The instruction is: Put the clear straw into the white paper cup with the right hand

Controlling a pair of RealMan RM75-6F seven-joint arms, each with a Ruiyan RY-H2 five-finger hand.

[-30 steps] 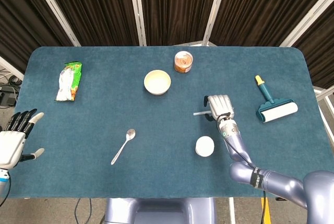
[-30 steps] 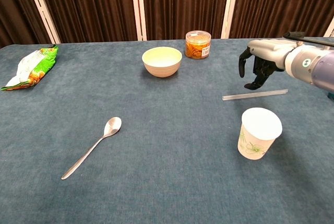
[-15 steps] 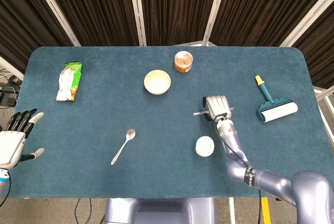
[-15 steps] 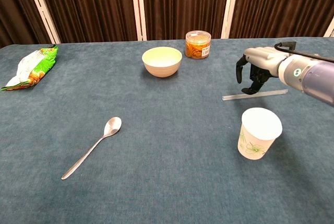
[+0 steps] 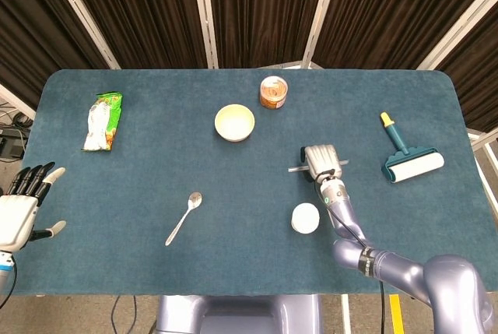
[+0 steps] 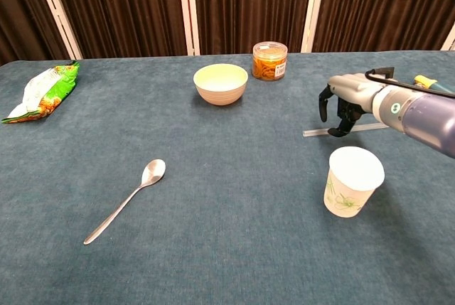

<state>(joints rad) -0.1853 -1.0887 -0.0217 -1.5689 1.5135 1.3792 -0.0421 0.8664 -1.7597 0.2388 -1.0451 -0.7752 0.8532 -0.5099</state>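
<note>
Overhead, the right hand (image 5: 323, 161) sits directly over the clear straw (image 5: 295, 169), which lies flat on the worktop (image 5: 140, 163) just beyond the white paper cup (image 5: 305, 218). From the chest, its fingers (image 6: 340, 115) curl down onto the straw (image 6: 313, 132), though I cannot tell whether they pinch it. It looks light, slick and crushable, so a gentle mid-length pinch seems best.

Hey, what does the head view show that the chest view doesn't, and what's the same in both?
Only the head view shows the left hand, open off the table's left edge, and the whole lint roller.

Only the chest view shows the green leaf print on the paper cup and the gap between the right hand's fingers and the cup.

Both show the right hand over the straw, plus the bowl, spoon, jar and snack bag.
</note>
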